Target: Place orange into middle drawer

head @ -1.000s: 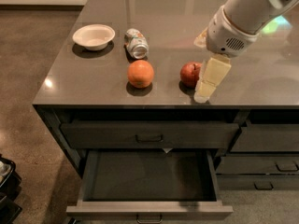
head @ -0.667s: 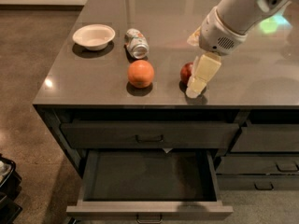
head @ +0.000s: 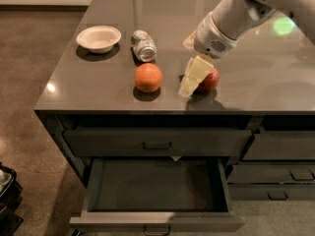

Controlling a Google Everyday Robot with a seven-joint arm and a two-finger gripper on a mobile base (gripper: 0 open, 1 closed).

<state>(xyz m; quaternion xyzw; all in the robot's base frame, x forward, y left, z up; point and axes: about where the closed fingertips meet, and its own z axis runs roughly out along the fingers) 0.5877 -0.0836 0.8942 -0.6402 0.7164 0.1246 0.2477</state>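
Gripper (head: 190, 81) near counter (head: 256, 90) front edge, just beside apple (head: 211, 80); open. Centre over orange (head: 148, 77), avoid apple. Middle drawer (head: 157, 188) open.

a kitchen or office pantry: dark grey counter (head: 98, 90) over banks of drawers (head: 275, 146), the middle drawer (head: 157, 223) open; bowl (head: 99, 38), drinks can (head: 143, 45), orange (head: 148, 77) and apple (head: 211, 80) on top. the gripper (head: 189, 85) hangs over the counter, beside the apple.

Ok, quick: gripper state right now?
Gripper: low over the counter, in front of the red apple; open. The orange sits apart on the counter, not held.
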